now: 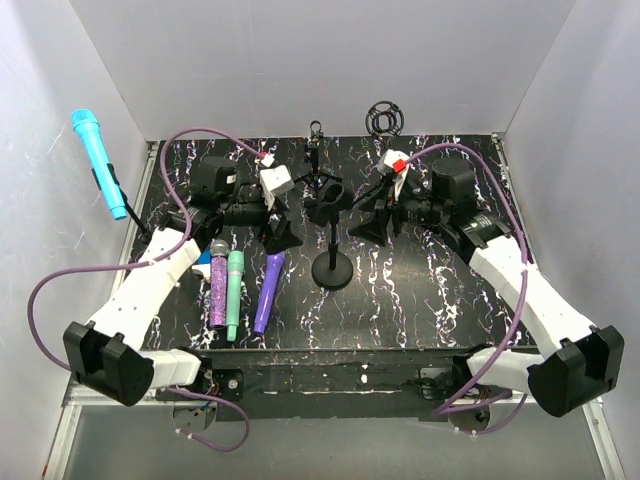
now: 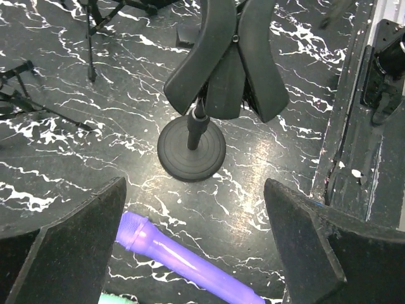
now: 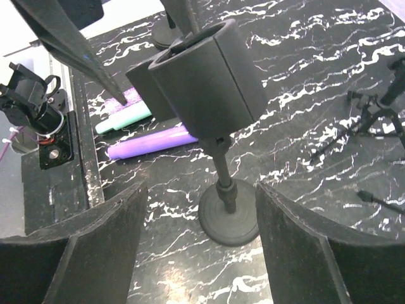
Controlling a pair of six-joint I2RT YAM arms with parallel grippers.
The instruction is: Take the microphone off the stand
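A black desk stand with a round base (image 1: 331,270) and an empty clip (image 1: 326,196) stands mid-table. A cyan microphone (image 1: 97,162) sits in a black holder at the table's left edge, far from both grippers. My left gripper (image 1: 281,237) is open and empty just left of the clip; its wrist view shows the base (image 2: 191,151), the clip (image 2: 228,57) and a purple microphone (image 2: 183,259) below the open fingers (image 2: 63,253). My right gripper (image 1: 378,226) is open and empty just right of the clip (image 3: 205,76), with the base (image 3: 231,220) between its fingers (image 3: 310,253).
Three microphones lie side by side at front left: glittery purple (image 1: 217,290), green (image 1: 233,290), purple (image 1: 268,292). A small tripod (image 1: 316,150) and a shock mount (image 1: 385,118) stand at the back. White walls enclose the table.
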